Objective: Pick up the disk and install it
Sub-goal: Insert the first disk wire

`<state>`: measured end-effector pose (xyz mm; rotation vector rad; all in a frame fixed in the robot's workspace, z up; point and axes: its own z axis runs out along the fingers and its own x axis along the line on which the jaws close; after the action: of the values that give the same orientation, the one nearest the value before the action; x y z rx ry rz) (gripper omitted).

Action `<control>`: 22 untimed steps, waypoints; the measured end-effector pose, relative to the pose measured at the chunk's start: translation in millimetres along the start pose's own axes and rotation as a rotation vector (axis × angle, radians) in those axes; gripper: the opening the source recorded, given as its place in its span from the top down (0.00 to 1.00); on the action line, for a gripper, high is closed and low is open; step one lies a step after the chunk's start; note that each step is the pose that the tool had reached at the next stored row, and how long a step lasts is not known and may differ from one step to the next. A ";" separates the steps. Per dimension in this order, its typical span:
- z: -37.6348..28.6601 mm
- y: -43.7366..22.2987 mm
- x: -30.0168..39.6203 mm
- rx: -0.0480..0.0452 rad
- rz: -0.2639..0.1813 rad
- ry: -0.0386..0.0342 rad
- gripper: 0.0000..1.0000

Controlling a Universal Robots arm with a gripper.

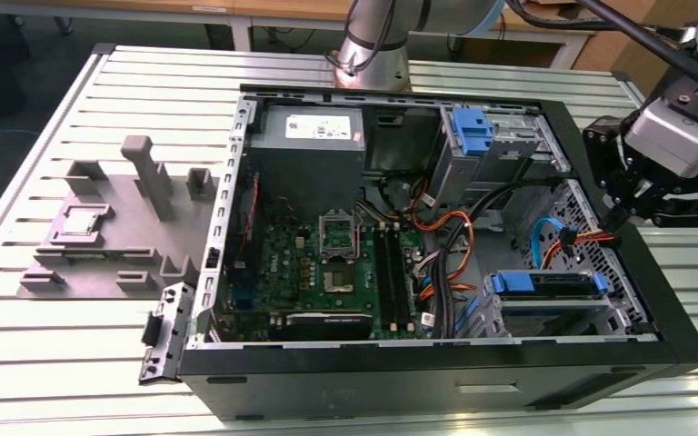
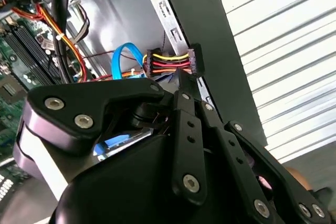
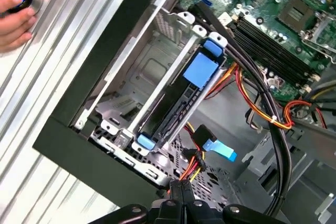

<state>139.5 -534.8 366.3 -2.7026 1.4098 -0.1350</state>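
Disk [image 3: 178, 103] seated in bay; tool [image 3: 181, 190] nearby.

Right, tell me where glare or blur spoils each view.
Exterior view: the slatted table shines pale, and the case interior stays readable. Second wrist view: the dark end effector looms soft in the foreground, and the slats beyond are washed out. First wrist view: the disk is sharp; a hand at the corner is blurred.

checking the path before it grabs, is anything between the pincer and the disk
Yes. In the first wrist view, yellow and red power wires and a blue flat cable lie between the pincer and the disk, which sits in its cage.
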 end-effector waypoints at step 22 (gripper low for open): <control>5.4 -5.1 2.4 -0.0205 -0.193 0.0199 0.75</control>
<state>145.5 -533.7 361.7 -2.8572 1.1586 -0.1618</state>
